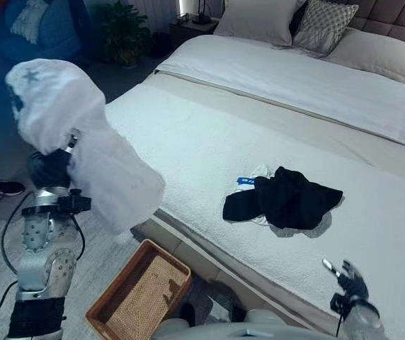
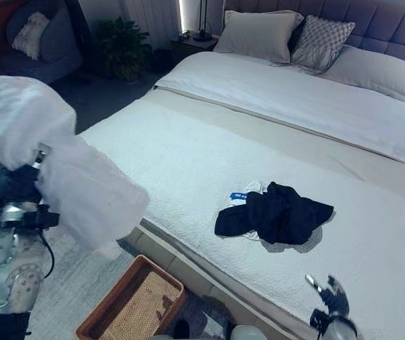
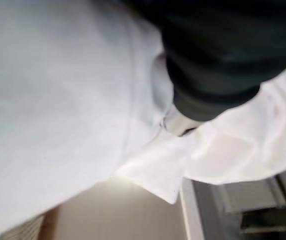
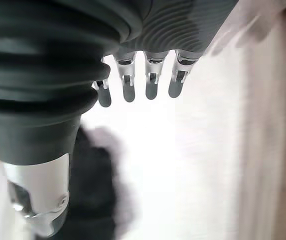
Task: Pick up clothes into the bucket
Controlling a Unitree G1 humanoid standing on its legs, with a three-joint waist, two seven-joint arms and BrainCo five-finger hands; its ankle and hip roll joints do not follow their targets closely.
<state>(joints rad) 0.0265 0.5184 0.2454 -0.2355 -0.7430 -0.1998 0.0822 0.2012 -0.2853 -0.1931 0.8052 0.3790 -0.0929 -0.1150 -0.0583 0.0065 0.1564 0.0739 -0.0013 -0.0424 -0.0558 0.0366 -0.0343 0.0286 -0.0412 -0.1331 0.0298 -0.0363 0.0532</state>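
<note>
Left hand (image 1: 50,168) gripping white garment (image 1: 96,159) above basket (image 1: 140,292), right hand (image 4: 148,75) hanging slack-fingered, black clothes (image 1: 287,198) lying on bed (image 1: 209,142), blue label (image 1: 245,180) unreadable.

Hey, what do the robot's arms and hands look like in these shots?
Both arms are silver-grey metal. The left arm has perforated round housings and a black band near its base. The right hand wears a dark ribbed cover, with silver fingers ending in dark rounded tips and a glossy silver thumb.
</note>
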